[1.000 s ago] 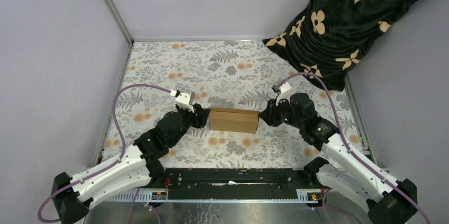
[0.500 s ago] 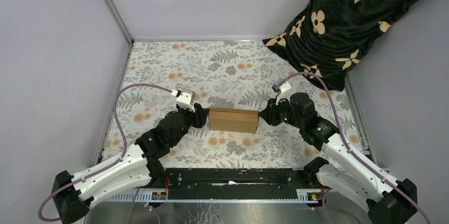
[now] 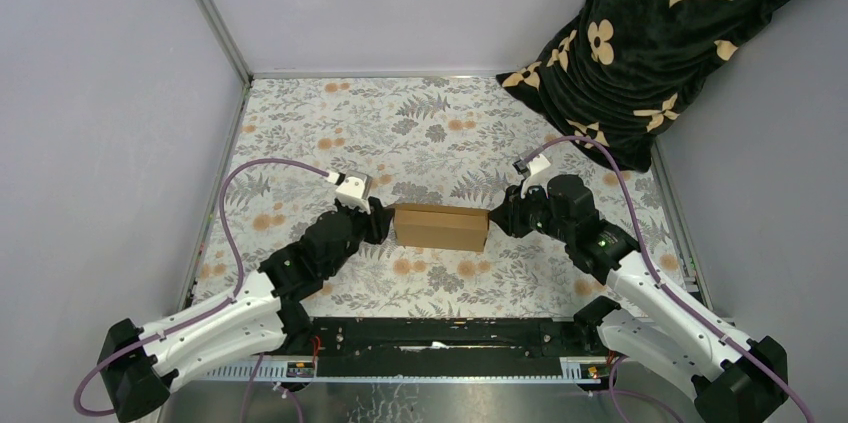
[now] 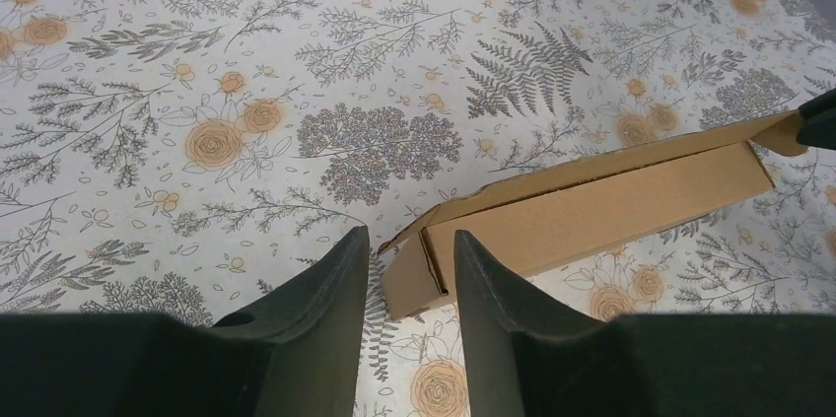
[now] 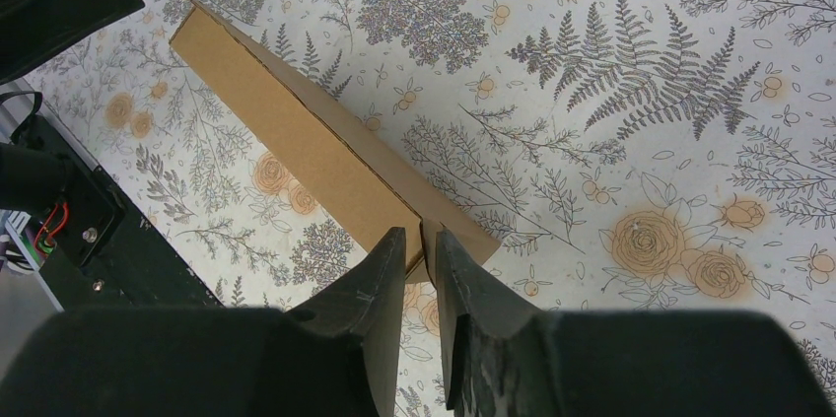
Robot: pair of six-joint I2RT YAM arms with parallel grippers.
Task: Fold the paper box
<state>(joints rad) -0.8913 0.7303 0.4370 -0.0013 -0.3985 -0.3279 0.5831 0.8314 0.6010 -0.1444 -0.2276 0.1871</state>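
Left gripper (image 4: pixel 406 240) a touch narrower and nearer the box (image 3: pixel 441 227) than a second ago; box unmoved.
Box: brown cardboard, long and low, held above the floral mat (image 3: pixel 330 123) mid-table, between both arms. Left gripper: jaws apart, straddling the box's left end flap, gap on one side. Right gripper (image 5: pixel 421 235): jaws nearly together, pinching the right end flap.

The worktop (image 3: pixel 300 133) is covered by a pale cloth printed with grey ferns and orange roses. In the upper right of the top view, a black fabric (image 3: pixel 660 33) with tan flower motifs drapes onto the worktop's far right corner. Plain grey walls (image 3: pixel 400 3) enclose it. A metal post (image 3: pixel 210 13) slants up at upper left, and a black rail (image 3: pixel 450 333) lies along the bottom.
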